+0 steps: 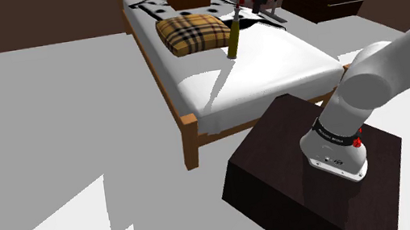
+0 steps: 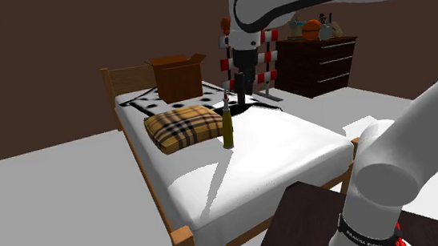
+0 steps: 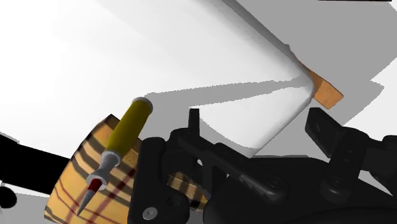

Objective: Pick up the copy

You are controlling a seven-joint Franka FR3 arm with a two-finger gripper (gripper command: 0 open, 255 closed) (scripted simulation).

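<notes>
The gripper is hanging over the middle of the bed with its two black fingers spread apart. Nothing is sitting between them, and they are clasping nothing. In the second exterior view the gripper is pointing straight down, above and a little behind the yellow pen-like tool.

That tool is standing upright on the white mattress, tip upward, just beside the plaid pillow. In the wrist view it is lying outside the fingers, off to one side, with a grey cone and a red band at its end and the pillow behind it.

Behind the pillow a black-and-white spotted cover is lying across the head of the bed, and an open cardboard box is sitting on it. A red-and-white striped frame is standing behind the arm. A dark wooden dresser is standing against the brown wall. The arm's dark stand is sitting at the foot of the bed.
</notes>
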